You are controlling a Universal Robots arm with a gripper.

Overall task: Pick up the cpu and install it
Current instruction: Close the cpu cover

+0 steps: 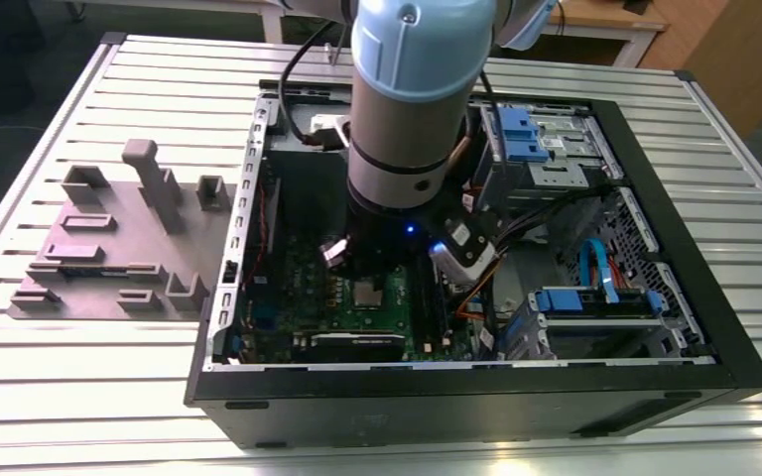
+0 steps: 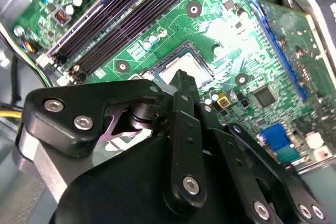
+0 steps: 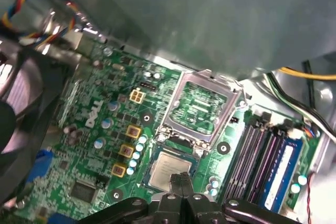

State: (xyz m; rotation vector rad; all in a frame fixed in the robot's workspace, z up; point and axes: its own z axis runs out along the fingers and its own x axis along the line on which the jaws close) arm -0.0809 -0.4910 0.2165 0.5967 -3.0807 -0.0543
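The cpu (image 3: 170, 167) lies seated in the motherboard (image 3: 100, 145), at 6 o'clock from the arm (image 1: 415, 99) in the exterior view, while the tool (image 3: 181, 178), pinched closed and empty, sits at its edge and the retention frame (image 3: 202, 106) stands unlatched.

The slatted aluminium table (image 1: 752, 327) took up most of the exterior view and caught soft, even light along its ribs. Up at 1 o'clock there was a pale wooden desk (image 1: 606, 18) on a white leg (image 1: 637, 47), with an orange-brown wooden cabinet (image 1: 738, 50) right beside it. Dark floor (image 1: 11, 69) showed at 10 o'clock.
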